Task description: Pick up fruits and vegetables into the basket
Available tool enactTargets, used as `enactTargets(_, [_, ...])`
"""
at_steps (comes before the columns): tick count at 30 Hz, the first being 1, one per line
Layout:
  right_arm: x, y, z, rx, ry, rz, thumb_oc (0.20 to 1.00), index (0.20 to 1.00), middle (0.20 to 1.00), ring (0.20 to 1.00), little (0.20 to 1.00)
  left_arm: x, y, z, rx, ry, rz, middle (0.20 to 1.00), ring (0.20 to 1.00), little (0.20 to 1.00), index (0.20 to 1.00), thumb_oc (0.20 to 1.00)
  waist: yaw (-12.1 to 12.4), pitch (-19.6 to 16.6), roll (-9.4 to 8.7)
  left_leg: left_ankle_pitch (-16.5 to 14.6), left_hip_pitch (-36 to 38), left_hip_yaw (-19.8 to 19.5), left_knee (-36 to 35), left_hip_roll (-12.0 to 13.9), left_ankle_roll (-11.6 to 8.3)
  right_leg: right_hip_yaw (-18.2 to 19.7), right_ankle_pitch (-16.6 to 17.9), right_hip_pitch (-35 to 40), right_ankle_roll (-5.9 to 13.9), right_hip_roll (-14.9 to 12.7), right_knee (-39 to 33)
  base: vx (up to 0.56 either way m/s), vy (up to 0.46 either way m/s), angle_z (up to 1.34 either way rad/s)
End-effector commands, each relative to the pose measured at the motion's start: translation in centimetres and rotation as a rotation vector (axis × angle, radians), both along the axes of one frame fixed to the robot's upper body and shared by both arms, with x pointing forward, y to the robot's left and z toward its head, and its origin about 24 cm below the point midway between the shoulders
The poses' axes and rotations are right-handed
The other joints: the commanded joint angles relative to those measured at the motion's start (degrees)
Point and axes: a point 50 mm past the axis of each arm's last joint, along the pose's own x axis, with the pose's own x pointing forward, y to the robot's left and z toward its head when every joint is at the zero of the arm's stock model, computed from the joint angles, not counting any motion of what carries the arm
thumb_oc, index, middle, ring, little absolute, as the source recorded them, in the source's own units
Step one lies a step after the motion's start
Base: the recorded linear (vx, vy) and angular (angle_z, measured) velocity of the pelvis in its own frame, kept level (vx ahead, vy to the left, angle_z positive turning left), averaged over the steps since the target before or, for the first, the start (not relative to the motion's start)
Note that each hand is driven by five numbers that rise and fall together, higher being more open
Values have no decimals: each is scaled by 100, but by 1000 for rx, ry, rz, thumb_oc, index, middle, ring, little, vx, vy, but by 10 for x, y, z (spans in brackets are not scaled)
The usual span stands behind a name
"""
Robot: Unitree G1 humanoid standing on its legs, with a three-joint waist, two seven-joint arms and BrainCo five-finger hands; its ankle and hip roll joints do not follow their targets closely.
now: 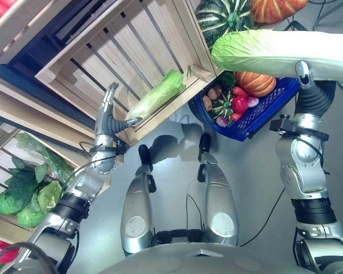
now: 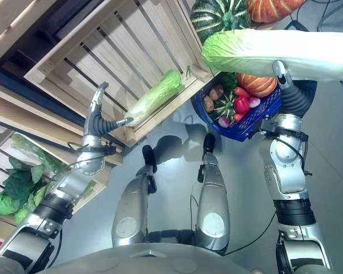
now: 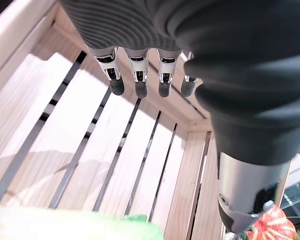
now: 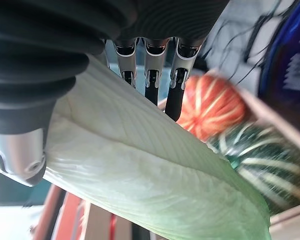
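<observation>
Two napa cabbages meet us in the left eye view. The held napa cabbage (image 1: 274, 52) lies across the frame at 1 o'clock, its long axis running 3 to 9 o'clock with the leafy tip toward 9, just above the blue basket (image 1: 262, 111). The right robot hand (image 1: 302, 72) comes up under it, fingers wrapped round it. The basket carries an orange pumpkin (image 1: 255, 83), a red pepper (image 1: 240, 104) and smaller produce. A second napa cabbage (image 1: 157, 94) lies in the slatted wooden crate (image 1: 103, 51), pointing from 7 to 1 o'clock. The left robot hand (image 1: 107, 108) stands beside it, fingers straight, thumb reaching toward its lower end. Leafy greens (image 1: 23, 191) sit at 8 o'clock.

In the right eye view, a striped green squash (image 2: 217, 17) sits at 12 o'clock above the held cabbage.

In the left wrist view, we see the left robot hand's fingers (image 3: 140, 85) straight and released over the crate slats.

In the right wrist view, the right robot hand's fingers (image 4: 152, 82) curl on the pale cabbage leaf. We can read no writing anywhere.
</observation>
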Motion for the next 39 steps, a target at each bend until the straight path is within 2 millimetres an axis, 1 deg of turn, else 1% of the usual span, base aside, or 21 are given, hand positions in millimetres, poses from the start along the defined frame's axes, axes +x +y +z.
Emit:
enactTargets(1, [-13,-14,32,-5,-190,-131,200,200,200,200,200,-7,4,25,1,-153,-32,1000,1000,1000,1000,1000,-84,-86,-56,-44,-484,8,513,82,117,63,-96,22,259,-160,313,-74,-69,-7])
enactTargets(3, [-9,-17,28,-21,-150,-189,200,200,200,200,200,-7,2,29,13,-174,-41,1000,1000,1000,1000,1000,-84,-86,-39,-30,-603,9,544,89,108,67,-92,-87,255,-161,340,-53,-61,-8])
enactTargets(5, [-1,-23,24,-51,-88,-277,200,200,200,200,200,-7,-2,35,17,-205,-58,1000,1000,1000,1000,1000,-63,-86,13,-12,-817,-4,601,87,105,64,-95,-293,244,-158,403,-50,-69,-6])
enactTargets(9, [11,-31,24,-70,-24,-350,200,200,200,200,200,-7,-6,41,19,-236,-74,1000,1000,1000,1000,1000,-13,-86,110,15,-1090,-30,655,70,104,50,-109,-561,231,-162,487,-48,-67,-3])
enactTargets(11, [20,-41,28,-85,25,-426,200,200,200,200,200,-5,-11,48,29,-253,-92,1000,1000,1000,1000,1000,59,-86,213,32,-1361,-67,728,44,113,30,-139,-831,207,-157,611,-46,-91,3])
enactTargets(12, [21,-42,29,-85,28,-432,200,200,200,200,200,-5,-11,49,28,-255,-94,1000,1000,1000,1000,1000,65,-86,223,32,-1395,-73,743,43,114,29,-144,-864,205,-158,629,-35,-84,2])
enactTargets(14, [29,-50,36,-87,57,-491,200,200,200,200,200,-2,-14,54,26,-258,-105,1000,1000,1000,1000,1000,122,-86,318,44,-1601,-106,800,17,118,23,-173,-1080,188,-146,739,-27,-81,1])
enactTargets(17, [38,-58,43,-83,89,-548,200,200,200,200,200,2,-16,60,24,-262,-114,1000,1000,1000,1000,1000,176,-86,419,53,-1839,-133,890,0,122,36,-204,-1327,173,-143,875,-13,-67,3])
enactTargets(18, [40,-62,46,-80,100,-575,200,200,200,200,200,3,-17,62,24,-264,-121,1000,1000,1000,1000,1000,198,-86,462,-2,-1904,-141,944,-11,116,38,-269,-1399,179,-148,944,-24,-78,5])
enactTargets(20, [44,-67,53,-60,106,-612,200,200,200,200,200,4,-17,67,26,-268,-125,1000,1000,1000,1000,1000,230,-86,525,44,-2077,-148,970,-29,128,37,-237,-1570,165,-150,979,-16,-62,5])
enactTargets(21, [44,-68,53,-56,111,-618,200,200,200,200,200,4,-17,67,27,-265,-126,1000,1000,1000,1000,1000,234,-86,539,-1,-2072,-153,999,-32,121,41,-286,-1572,174,-150,1019,15,-62,6])
enactTargets(22, [46,-71,54,-35,121,-625,200,200,200,200,200,4,-18,68,28,-264,-131,1000,1000,1000,1000,1000,249,-86,582,2,-2139,-165,1021,-48,123,52,-294,-1651,172,-146,1059,0,-40,6])
enactTargets(24, [47,-72,57,-29,117,-624,200,200,200,200,200,5,-18,70,27,-271,-132,1000,1000,1000,1000,1000,253,-86,603,45,-2216,-166,1023,-53,134,59,-253,-1736,159,-142,1062,-14,-29,6])
enactTargets(26, [55,-80,60,64,163,-579,200,200,200,200,200,6,-18,75,28,-274,-142,1000,1000,1000,1000,1000,310,-86,726,4,-2385,-192,1125,-69,141,98,-341,-1973,157,-149,1248,26,-68,3])
enactTargets(27, [57,-83,60,89,173,-565,200,200,200,200,200,6,-18,76,29,-279,-146,1000,1000,1000,1000,1000,327,-86,751,-1,-2443,-206,1153,-80,144,107,-357,-2039,154,-148,1290,7,-78,2])
enactTargets(28, [60,-86,59,144,191,-528,200,200,200,200,200,7,-18,79,32,-286,-148,1000,1000,1000,1000,1000,351,-86,780,46,-2539,-219,1158,-93,157,110,-328,-2142,138,-144,1313,3,-62,3])
enactTargets(29, [63,-88,56,182,208,-507,200,200,200,200,200,7,-19,80,34,-286,-151,1000,1000,1000,1000,1000,366,-86,799,2,-2550,-229,1189,-103,153,116,-381,-2165,143,-145,1364,7,-102,2])
enactTargets(30, [69,-94,50,228,263,-484,200,200,200,200,200,8,-20,84,40,-298,-160,1000,1000,1000,1000,1000,410,-86,848,-9,-2701,-258,1271,-127,162,121,-406,-2331,132,-149,1466,22,-95,6])
enactTargets(32, [74,-100,45,265,319,-472,200,200,200,200,200,9,-20,88,47,-312,-172,1000,1000,1000,1000,1000,458,-86,889,-17,-2817,-288,1336,-149,181,117,-414,-2465,116,-168,1556,3,-88,10])
enactTargets(36, [84,-109,26,407,441,-424,200,200,200,200,200,11,-23,97,69,-348,-192,1000,1000,1000,1000,1000,563,-86,947,-55,-3101,-387,1529,-191,216,109,-433,-2738,76,-225,1759,0,-99,12])
enactTargets(39, [89,-114,12,418,538,-426,200,200,200,200,200,13,-26,102,83,-371,-205,1000,1000,1000,1000,1000,644,-86,982,-77,-3284,-462,1658,-235,249,90,-423,-2899,58,-271,1865,10,-90,13])
